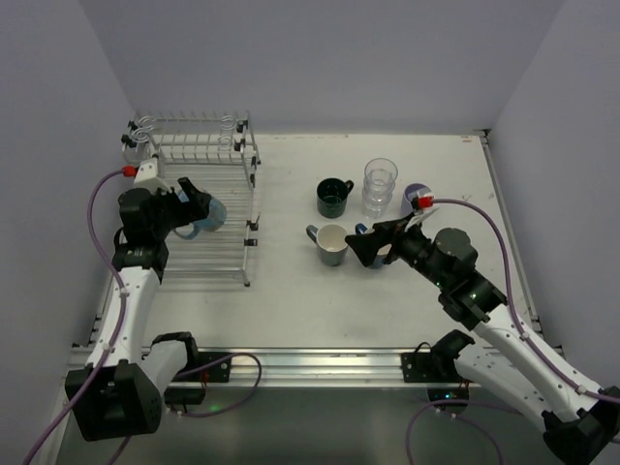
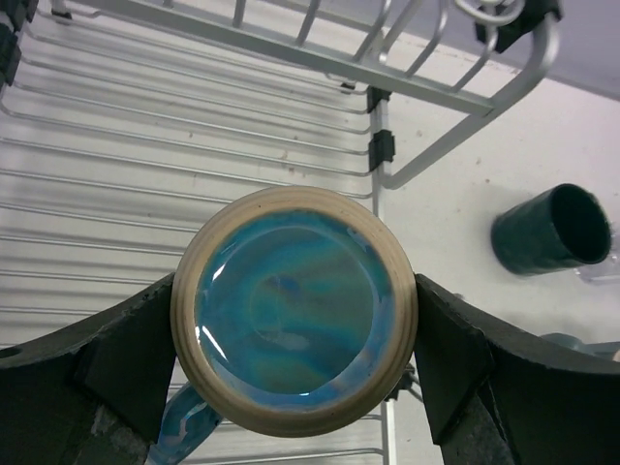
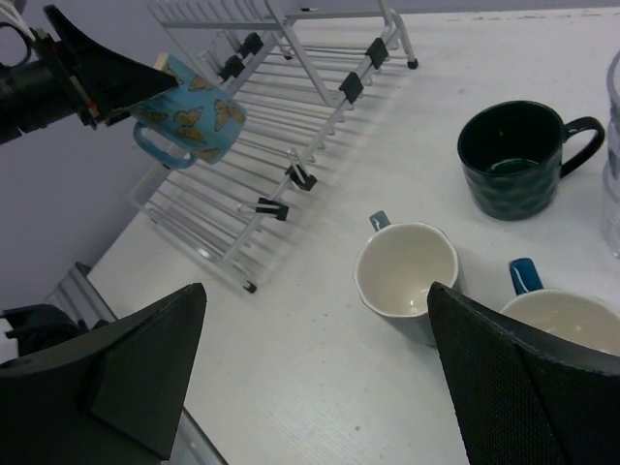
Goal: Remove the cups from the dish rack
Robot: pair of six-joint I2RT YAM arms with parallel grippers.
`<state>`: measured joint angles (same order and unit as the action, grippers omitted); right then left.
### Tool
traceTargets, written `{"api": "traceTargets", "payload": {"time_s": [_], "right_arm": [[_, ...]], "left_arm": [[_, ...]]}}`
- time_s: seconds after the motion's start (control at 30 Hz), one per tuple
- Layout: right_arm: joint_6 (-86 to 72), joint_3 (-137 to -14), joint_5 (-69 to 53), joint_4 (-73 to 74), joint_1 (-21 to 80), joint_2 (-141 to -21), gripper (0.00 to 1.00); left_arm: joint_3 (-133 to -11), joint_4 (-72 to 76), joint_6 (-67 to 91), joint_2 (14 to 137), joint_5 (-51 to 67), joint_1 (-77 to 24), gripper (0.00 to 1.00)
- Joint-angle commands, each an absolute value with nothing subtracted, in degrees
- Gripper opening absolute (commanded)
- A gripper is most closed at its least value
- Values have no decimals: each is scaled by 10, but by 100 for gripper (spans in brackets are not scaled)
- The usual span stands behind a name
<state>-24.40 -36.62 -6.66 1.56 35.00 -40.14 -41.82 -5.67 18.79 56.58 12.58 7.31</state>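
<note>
A butterfly mug (image 3: 191, 114) is pinched between the fingers of the left hand (image 1: 191, 206) over the rack (image 1: 203, 165) at the left of the desk (image 1: 291, 300). The mug is tilted, its glazed base turned toward the wrist and its handle hanging below. It appears raised above the lower tier, though whether it is quite free of the wires cannot be told for certain. The step in hand is judged to be the settling of this mug into the rack. No other cup is seen in the rack, so the task is taken to be near its start. What is called for next is a lowering of the mug onto the rack's wires. The mug would then be let go there, with the other cups still outside the rack: a green mug (image 1: 334, 198), tumblers (image 1: 380, 184), a grey mug (image 1: 331, 244) and a blue mug (image 3: 567, 325). The left arm is reached forward from its base, with the wrist bent over the rack's near half. The right hand (image 1: 376, 244) is held high just right of the grey mug, its fingers spread wide and nothing gripped.
</note>
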Motion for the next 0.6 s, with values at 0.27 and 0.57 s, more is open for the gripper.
{"api": "traceTargets", "payload": {"time_s": [0.27, 0.57], "right_arm": [[-405, -356, -140, -245, 449, -503, 99], [-442, -425, -156, -371, 456, -647, 99]], "left_arm": [[-465, 32, 309, 468, 264, 62, 0], [-376, 252, 515, 422, 410, 42, 0]]}}
